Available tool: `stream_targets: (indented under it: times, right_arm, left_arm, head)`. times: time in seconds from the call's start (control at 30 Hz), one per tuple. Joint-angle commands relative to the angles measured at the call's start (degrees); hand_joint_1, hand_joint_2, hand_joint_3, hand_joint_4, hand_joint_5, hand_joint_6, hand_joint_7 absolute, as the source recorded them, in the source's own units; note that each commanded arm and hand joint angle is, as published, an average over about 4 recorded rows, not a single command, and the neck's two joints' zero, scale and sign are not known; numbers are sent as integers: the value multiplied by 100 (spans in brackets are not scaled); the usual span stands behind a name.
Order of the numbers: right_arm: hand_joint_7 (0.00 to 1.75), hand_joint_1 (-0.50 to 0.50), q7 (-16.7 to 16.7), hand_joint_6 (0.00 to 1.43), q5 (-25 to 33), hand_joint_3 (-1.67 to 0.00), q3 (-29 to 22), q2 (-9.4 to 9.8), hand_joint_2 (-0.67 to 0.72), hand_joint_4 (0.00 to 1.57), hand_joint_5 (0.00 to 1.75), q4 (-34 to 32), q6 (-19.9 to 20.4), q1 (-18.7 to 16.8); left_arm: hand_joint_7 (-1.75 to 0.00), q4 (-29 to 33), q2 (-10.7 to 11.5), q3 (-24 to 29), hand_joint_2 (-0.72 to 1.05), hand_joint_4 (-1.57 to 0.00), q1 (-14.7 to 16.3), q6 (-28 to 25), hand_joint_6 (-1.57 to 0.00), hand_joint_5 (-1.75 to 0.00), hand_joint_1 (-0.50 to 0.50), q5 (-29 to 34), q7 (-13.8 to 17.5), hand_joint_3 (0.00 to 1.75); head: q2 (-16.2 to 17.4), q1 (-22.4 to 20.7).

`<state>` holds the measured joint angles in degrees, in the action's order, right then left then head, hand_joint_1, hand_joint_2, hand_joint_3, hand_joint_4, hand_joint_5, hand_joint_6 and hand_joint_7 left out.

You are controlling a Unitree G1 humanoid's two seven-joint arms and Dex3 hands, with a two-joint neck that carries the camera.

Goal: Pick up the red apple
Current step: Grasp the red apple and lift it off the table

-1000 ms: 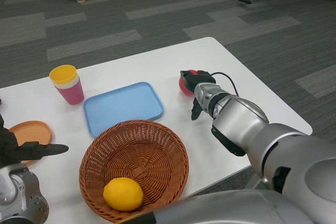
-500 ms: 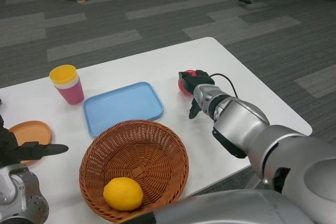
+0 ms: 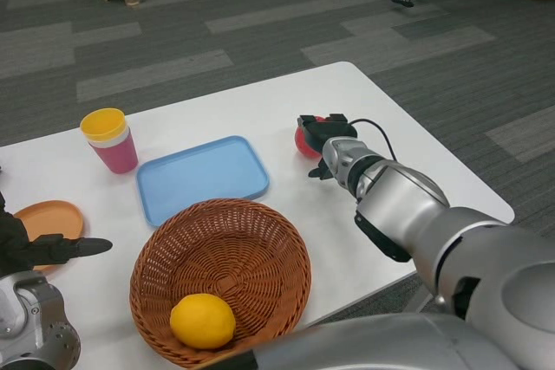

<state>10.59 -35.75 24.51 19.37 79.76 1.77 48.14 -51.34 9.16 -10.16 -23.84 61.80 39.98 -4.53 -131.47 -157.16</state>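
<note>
The red apple point(image 3: 304, 139) sits on the white table point(image 3: 260, 110) right of the blue tray. My right hand point(image 3: 323, 138) is against the apple's right side. Its black fingers point(image 3: 323, 121) lie over the apple's top, and a lower finger curls in just below and right of the apple, a little short of it. The hand hides the apple's right half. The apple still rests on the table. My left hand point(image 3: 39, 249) waits at the left edge, fingers stretched out and holding nothing.
A blue tray point(image 3: 201, 177) lies mid-table. In front of it, a brown wicker basket point(image 3: 260, 240) holds a yellow lemon point(image 3: 202, 321). A pink cup with a yellow cup stacked in it point(image 3: 109, 139) stands at the back left. An orange plate point(image 3: 52, 217) lies at the left edge.
The right hand's lower finger, which hung down below the apple, has curled up and in toward it. The apple and the left hand have not moved.
</note>
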Motion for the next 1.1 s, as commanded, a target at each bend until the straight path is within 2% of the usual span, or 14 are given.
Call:
stream_targets:
  times: [0.03,0.13,0.27,0.4,0.47,0.73,0.9,1.1]
  right_arm:
    - [49,-46,-110,0,-3,-71,1,-35,-60,0,68,-4,43,-248]
    - [49,-46,-103,0,-3,-71,-6,-21,-60,0,80,-110,43,-301]
    - [59,-46,-83,0,-5,-71,-3,-13,-59,0,114,-149,43,-318]
    - [98,-46,-44,0,-60,-79,-3,-13,-57,1,160,-171,43,-332]
    - [108,-46,-37,0,-79,-79,1,-15,-57,3,165,-173,43,-334]
    - [119,-48,18,0,-108,-79,-6,-21,-57,6,165,-248,45,-369]
    - [119,-46,27,0,-117,-79,-8,-21,-60,6,165,-294,43,-393]
    - [112,-46,31,0,-117,-79,-8,-26,-54,3,165,-286,38,-402]
  left_arm:
    - [0,-17,-19,50,-64,0,50,-10,0,0,-50,18,14,9]
    - [0,-17,-22,67,-64,0,61,-10,0,0,-50,18,14,9]
    - [0,-17,-22,85,-64,0,63,-10,0,0,-50,18,12,9]
    - [0,-17,-19,94,-64,0,68,-10,0,0,-50,23,14,9]
    - [0,-17,-19,94,-64,0,76,-8,0,0,-50,18,14,9]
    - [0,-17,-17,102,-64,0,98,-1,0,0,-50,45,14,9]
    - [0,-30,-11,94,-64,0,98,-1,0,0,-50,93,14,9]
    - [0,-21,-11,94,-64,0,112,-1,0,0,-50,115,14,9]
  head:
    - [-6,-8]
    - [-30,-18]
    - [-49,-32]
    - [-53,-45]
    - [-50,-43]
    - [-78,-73]
    - [-93,-86]
    - [-95,-96]
